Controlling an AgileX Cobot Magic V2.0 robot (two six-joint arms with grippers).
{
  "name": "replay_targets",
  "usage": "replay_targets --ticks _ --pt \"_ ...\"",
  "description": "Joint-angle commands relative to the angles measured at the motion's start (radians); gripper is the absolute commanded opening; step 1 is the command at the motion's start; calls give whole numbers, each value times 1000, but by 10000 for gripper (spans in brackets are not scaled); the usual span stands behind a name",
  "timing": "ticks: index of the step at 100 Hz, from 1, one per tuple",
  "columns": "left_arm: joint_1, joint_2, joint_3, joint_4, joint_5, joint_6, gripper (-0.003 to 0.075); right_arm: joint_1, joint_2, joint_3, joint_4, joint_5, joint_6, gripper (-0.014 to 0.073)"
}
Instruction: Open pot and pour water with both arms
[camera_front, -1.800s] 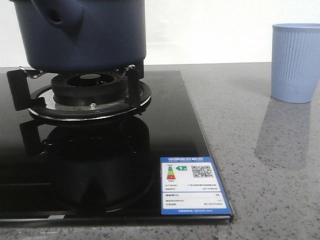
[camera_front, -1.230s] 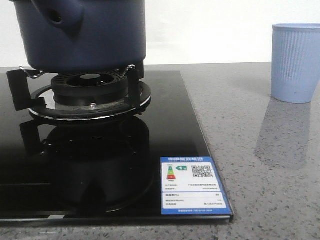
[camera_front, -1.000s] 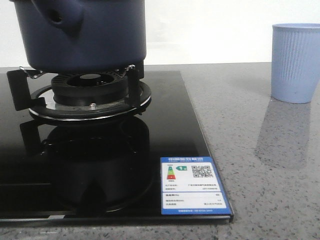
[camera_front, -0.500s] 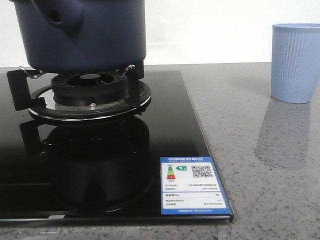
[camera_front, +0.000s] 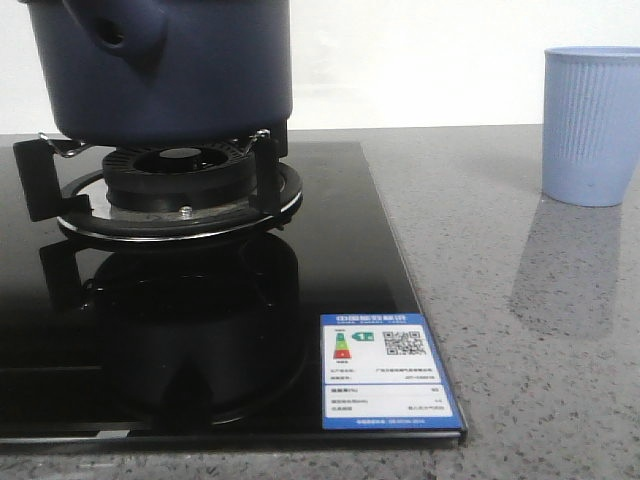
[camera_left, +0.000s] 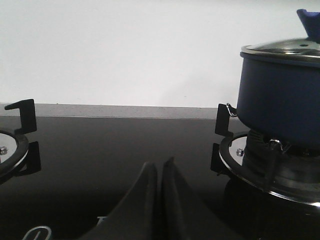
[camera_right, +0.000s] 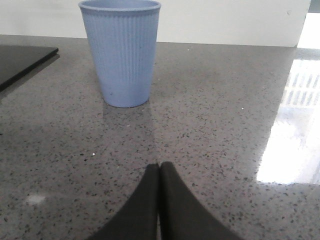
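Note:
The navy-blue pot (camera_front: 160, 65) stands on the gas burner (camera_front: 180, 195) of a black glass hob, its handle stub with a hole facing the front. In the left wrist view the pot (camera_left: 280, 100) carries a metal-rimmed lid (camera_left: 280, 50) with a blue knob. The light blue ribbed cup (camera_front: 592, 125) stands upright on the grey counter, also in the right wrist view (camera_right: 121, 52). My left gripper (camera_left: 160, 167) is shut and empty, low over the hob beside the pot. My right gripper (camera_right: 159, 167) is shut and empty, low over the counter in front of the cup.
The black hob (camera_front: 340, 250) has an energy label (camera_front: 388, 372) at its front corner. A second burner's support (camera_left: 15, 135) shows in the left wrist view. Grey speckled counter (camera_front: 520, 330) lies between hob and cup. A white wall stands behind.

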Motion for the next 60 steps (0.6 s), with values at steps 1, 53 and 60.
replay_targets --ticks 1,53,60 --pt "1 -24 14 -5 -80 -5 -16 1 -23 17 15 -89 -1 -61" --pt "1 -24 14 -217 -80 -5 -16 1 -23 17 227 -134 -1 -61" --pt "1 -24 14 -308 -80 -5 -16 1 -23 17 293 -148 -1 -61"
